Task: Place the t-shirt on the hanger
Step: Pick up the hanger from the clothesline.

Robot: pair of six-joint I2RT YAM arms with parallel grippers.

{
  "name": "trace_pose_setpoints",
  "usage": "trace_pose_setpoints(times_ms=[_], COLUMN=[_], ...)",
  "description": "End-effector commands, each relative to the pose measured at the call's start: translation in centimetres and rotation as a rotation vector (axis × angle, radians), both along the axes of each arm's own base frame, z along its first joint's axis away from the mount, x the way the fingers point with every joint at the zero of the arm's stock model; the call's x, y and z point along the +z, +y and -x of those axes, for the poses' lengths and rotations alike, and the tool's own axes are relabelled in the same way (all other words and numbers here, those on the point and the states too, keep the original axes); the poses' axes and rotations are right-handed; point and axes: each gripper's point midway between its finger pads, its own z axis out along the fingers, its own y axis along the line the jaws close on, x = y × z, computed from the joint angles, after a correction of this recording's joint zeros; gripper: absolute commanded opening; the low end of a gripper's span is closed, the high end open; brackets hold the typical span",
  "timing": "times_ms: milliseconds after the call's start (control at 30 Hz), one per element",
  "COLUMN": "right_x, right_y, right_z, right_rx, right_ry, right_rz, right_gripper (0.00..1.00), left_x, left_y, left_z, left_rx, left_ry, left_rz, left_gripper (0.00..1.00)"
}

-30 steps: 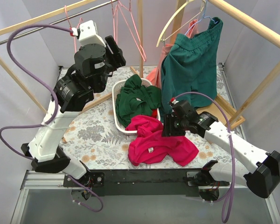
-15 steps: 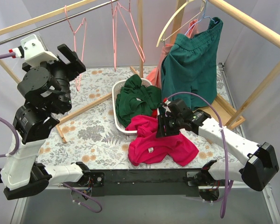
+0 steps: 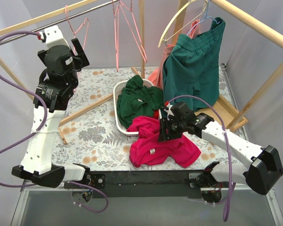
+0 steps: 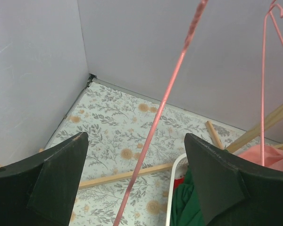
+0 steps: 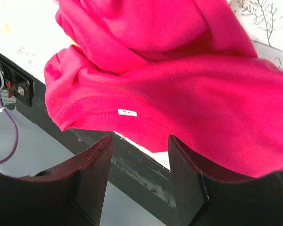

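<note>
L hand point(image 4: 134, 139) raised by rail point(image 3: 19, 36), fingers spread, nothing gripped; hanger point(image 4: 166, 96) wire runs steep diagonal through gap, top leaning right; prob. level w/ fingertips, though depth is hard to judge in wrist view. Hanger point(image 3: 68, 16) hooked on rail, well apart from t-shirt point(image 3: 167, 149). T-shirt crumpled on surface point(image 3: 96, 134) at near edge; neck label point(image 5: 127, 112) faces up. R hand point(image 5: 139, 139) directly over it, fingers apart, holding nothing. Judgement: L arm nearer hanger, R arm nearer t-shirt; the two must be brought together.
</note>
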Motion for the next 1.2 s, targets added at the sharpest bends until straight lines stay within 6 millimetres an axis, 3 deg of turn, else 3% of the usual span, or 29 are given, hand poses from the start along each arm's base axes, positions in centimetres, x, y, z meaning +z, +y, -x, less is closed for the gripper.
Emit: trace_pose_setpoints(times_ms=[0, 200, 433, 933, 1167], right_x=[0.8, 0.9, 0.7, 0.1, 0.2], right_y=[-0.1, -0.3, -0.4, -0.3, -0.3], right_z=[0.4, 0.7, 0.8, 0.7, 0.5], right_rx=[0.017, 0.024, 0.035, 0.048, 0.045], right_ry=[-0.027, -0.031, -0.027, -0.024, -0.032], right_rz=[-0.037, -0.034, -0.031, -0.014, -0.013], right_gripper=[0.59, 0.59, 0.59, 0.59, 0.59], left_x=[2.6, 0.6, -2.2, -3.6, -2.4], left_y=[-0.4, -0.1, -0.4, -2.0, -2.6], left_z=[0.1, -1.3, -2.5, -3.9, -4.5], left_rx=[-0.081, -0.095, -0.121, -0.191, -0.217], left_ry=[-0.087, -0.041, 0.018, 0.053, 0.029], left_rz=[0.058, 0.081, 0.108, 0.132, 0.146], left_gripper=[0.81, 0.62, 0.51, 0.29, 0.15])
